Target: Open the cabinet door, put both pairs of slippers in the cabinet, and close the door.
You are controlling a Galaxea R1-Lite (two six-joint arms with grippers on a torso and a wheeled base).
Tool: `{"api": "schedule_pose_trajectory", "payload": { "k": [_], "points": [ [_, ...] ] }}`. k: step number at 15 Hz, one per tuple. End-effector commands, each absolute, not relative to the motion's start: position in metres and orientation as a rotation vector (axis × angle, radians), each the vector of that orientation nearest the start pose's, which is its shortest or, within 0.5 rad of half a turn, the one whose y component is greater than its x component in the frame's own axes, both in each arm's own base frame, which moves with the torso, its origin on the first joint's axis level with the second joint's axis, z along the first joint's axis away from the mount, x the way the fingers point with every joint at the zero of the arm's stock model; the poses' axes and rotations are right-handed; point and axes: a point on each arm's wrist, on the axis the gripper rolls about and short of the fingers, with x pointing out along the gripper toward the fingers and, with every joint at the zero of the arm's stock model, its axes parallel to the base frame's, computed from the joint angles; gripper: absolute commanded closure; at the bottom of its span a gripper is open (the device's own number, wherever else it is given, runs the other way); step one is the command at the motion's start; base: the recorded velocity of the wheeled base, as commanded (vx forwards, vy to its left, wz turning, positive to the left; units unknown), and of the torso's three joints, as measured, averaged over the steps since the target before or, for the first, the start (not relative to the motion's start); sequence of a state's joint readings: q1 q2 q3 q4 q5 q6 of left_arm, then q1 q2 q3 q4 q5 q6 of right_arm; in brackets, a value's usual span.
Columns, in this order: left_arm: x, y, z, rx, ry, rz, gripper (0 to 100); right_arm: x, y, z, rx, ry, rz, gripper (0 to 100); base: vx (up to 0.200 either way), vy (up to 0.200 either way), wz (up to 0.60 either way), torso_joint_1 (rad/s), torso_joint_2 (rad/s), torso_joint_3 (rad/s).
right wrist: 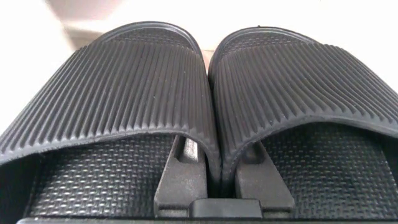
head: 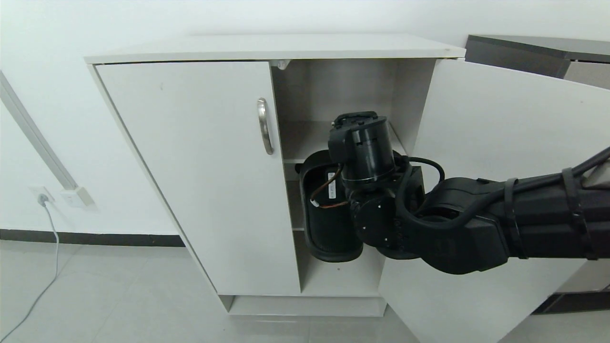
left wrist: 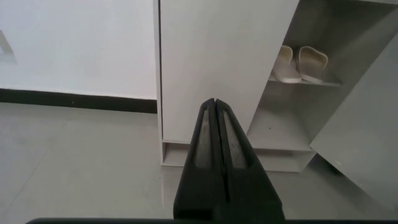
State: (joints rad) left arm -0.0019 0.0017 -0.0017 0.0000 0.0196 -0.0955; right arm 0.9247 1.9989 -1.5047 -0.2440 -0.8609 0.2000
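My right hand [right wrist: 217, 182] pinches the black slippers [head: 329, 228] by their touching inner straps, centre frame at the cabinet [head: 190, 190] opening; they look light, rubbery, bendy. Left hand [left wrist: 215, 149] is closed, empty.

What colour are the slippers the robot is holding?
Black, with a ridged pattern. The slippers show best in the right wrist view.
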Motion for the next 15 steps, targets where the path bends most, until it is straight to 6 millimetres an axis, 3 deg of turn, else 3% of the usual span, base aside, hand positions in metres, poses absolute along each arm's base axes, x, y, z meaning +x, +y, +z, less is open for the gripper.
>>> {"api": "schedule_pose_trajectory", "payload": {
  "k": [1,7,11,15],
  "points": [
    [-0.023,0.0,0.076,-0.097,-0.001,0.018,100,0.257,0.314,0.234,0.008,0.16,0.051,100,0.2,0.0,0.0,-0.002,0.0,0.002],
    [-0.023,0.0,0.076,-0.097,-0.001,0.018,100,0.258,0.317,0.228,-0.003,0.17,0.05,100,0.2,0.0,0.0,0.001,0.0,0.005],
    [-0.023,0.0,0.076,-0.097,-0.001,0.018,100,0.263,0.322,0.214,-0.024,0.186,0.053,100,0.0,0.0,0.0,0.0,0.0,0.0],
    [-0.023,0.0,0.076,-0.098,-0.001,0.018,100,0.289,0.327,0.217,0.009,0.161,0.026,100,0.0,0.0,0.0,0.0,0.0,0.0]
  ]
}}
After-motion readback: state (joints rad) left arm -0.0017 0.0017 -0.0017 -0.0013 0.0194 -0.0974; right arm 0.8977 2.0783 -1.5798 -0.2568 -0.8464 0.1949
